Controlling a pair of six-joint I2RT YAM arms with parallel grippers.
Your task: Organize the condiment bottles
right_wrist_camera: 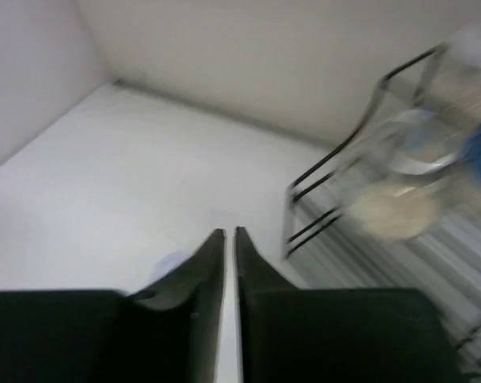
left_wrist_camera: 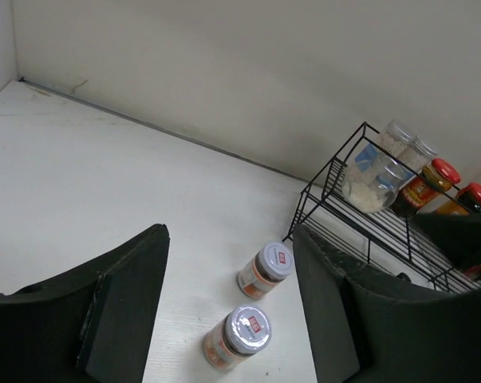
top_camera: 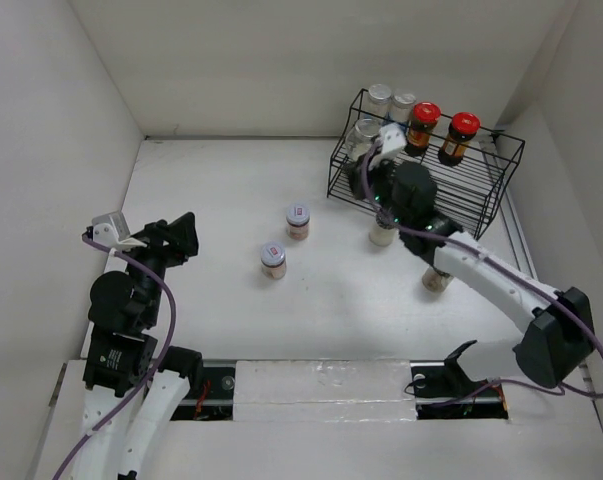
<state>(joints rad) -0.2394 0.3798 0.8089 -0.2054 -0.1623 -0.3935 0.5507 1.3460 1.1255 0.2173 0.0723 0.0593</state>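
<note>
Top external view, largest first: the white counter (top_camera: 211, 190) carries a black wire rack (top_camera: 466, 180) at its far right, and the right arm reaches across to the rack's left end. Five of the condiment bottles stand in the rack: two red-lidded dark jars (top_camera: 425, 117), two silver-lidded clear jars (top_camera: 379, 96) behind them, and a clear jar (top_camera: 365, 132) at the left end, just beside the right end effector (right_wrist_camera: 230, 233). That end effector's fingers are pressed together with nothing between them. From its own wrist camera the clear jar is a blur ahead and to the right of the tips, apart from them.

Four bottles stand loose on the counter, all upright with the long axis vertical. A pale jar (top_camera: 382, 233) sits just behind the right end effector, toward that arm's base and partly under the forearm. A second jar (top_camera: 436, 280) lies further back beneath the same arm.

The left end effector (left_wrist_camera: 228, 235) is parted and empty. Straight ahead of it, well apart, stand two orange-tinted jars: the nearer jar (top_camera: 273, 258) and the farther jar (top_camera: 298, 220).

The right arm is clearly nearer the pale jar. To take it, I judge the end effector must draw back toward its base, spread its fingers and come down over the lid.
</note>
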